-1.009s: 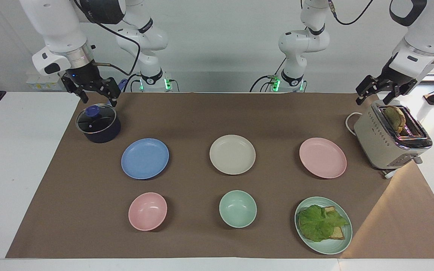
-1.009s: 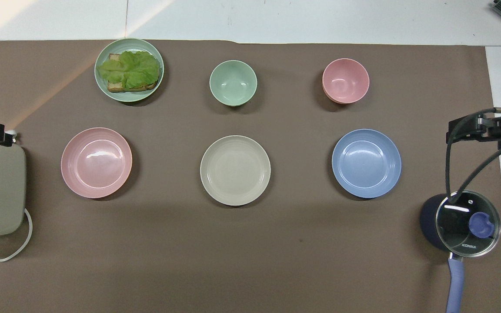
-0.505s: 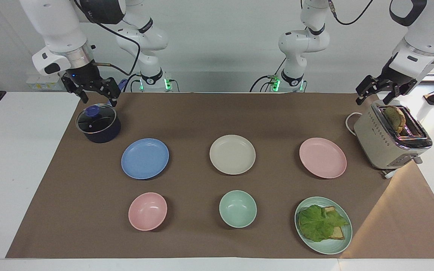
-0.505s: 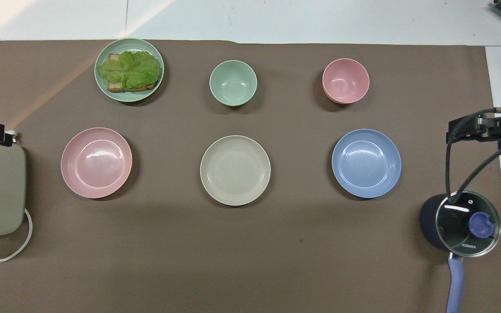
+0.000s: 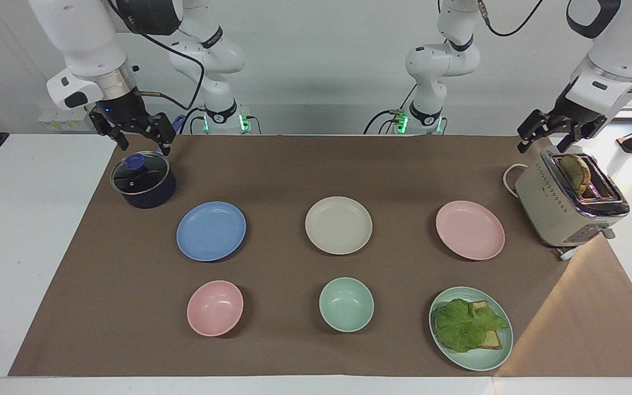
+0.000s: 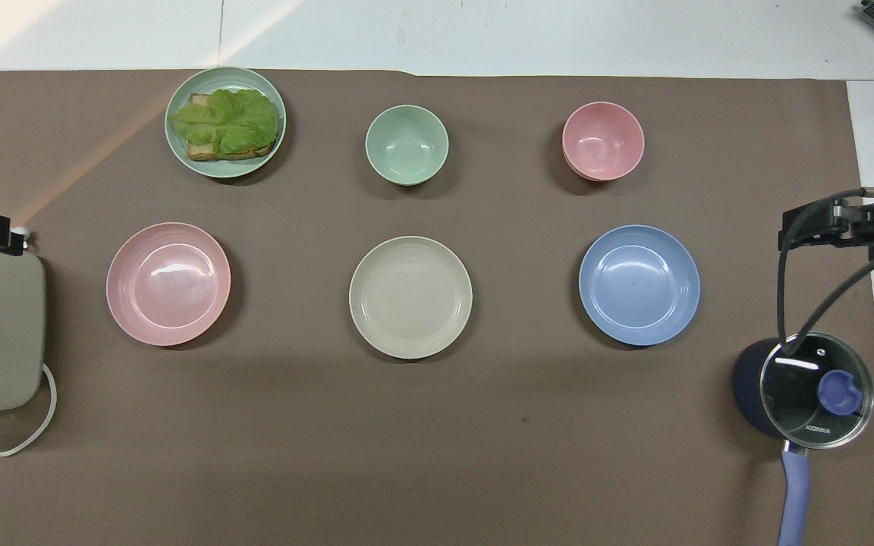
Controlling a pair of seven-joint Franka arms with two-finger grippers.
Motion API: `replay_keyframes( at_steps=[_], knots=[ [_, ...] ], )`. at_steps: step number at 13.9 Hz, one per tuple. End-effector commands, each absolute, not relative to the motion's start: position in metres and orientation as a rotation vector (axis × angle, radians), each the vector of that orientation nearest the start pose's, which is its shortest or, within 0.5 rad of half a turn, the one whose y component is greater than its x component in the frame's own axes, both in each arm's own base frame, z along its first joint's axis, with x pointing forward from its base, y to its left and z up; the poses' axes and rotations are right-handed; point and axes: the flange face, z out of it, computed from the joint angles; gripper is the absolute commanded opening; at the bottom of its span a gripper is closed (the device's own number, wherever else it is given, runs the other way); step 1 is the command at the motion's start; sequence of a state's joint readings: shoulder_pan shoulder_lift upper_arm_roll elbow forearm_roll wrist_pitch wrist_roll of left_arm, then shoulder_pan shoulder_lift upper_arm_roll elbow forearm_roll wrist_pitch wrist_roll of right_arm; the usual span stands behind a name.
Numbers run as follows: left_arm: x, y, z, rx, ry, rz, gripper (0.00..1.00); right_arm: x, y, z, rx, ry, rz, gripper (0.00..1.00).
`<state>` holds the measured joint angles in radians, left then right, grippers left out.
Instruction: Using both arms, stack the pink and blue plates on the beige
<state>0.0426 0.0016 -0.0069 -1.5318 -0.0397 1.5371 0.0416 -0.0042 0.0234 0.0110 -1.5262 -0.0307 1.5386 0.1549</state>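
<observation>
Both arms hang at the ends of the tabletop with nothing begun: the right end effector hovers over the lidded dark pot, its fingers spread wide and empty, and the left end effector hovers over the toaster, likewise wide and empty. Against the frames of a second ago, almost nothing changes; the left end effector sits just as high above the toaster, the right one looks unmoved, and every dish lies exactly where it lay. For the task that means the stacking is not yet started. The blue plate lies below and inward of the right end effector, just past the pot toward the middle of the tabletop; the pink plate lies below and inward of the left end effector, beside the toaster; the beige plate rests between them, well apart from both end effectors and bare on top. Each arm, it seems, must first descend to its own nearest plate.
</observation>
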Motion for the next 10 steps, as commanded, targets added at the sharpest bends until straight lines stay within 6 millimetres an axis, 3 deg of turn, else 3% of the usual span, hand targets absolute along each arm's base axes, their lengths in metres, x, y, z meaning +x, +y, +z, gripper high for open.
replay_keyframes(
  at_steps=[1,3,6,10],
  knots=[
    [0.544,0.033,0.632,-3.171,-0.052,0.005,1.0,0.558,-0.001,0.631,-3.158,0.247,0.028,1.0],
    [0.542,0.033,0.587,-3.172,-0.048,0.124,1.0,0.558,-0.001,0.631,-3.156,0.246,0.029,1.0],
    [0.538,0.045,0.527,-3.17,-0.084,0.102,1.0,0.559,-0.001,0.63,-3.158,0.247,0.031,1.0],
    [0.536,0.052,0.463,-3.168,-0.113,0.097,1.0,0.558,-0.001,0.631,-3.158,0.244,0.028,1.0]
  ],
)
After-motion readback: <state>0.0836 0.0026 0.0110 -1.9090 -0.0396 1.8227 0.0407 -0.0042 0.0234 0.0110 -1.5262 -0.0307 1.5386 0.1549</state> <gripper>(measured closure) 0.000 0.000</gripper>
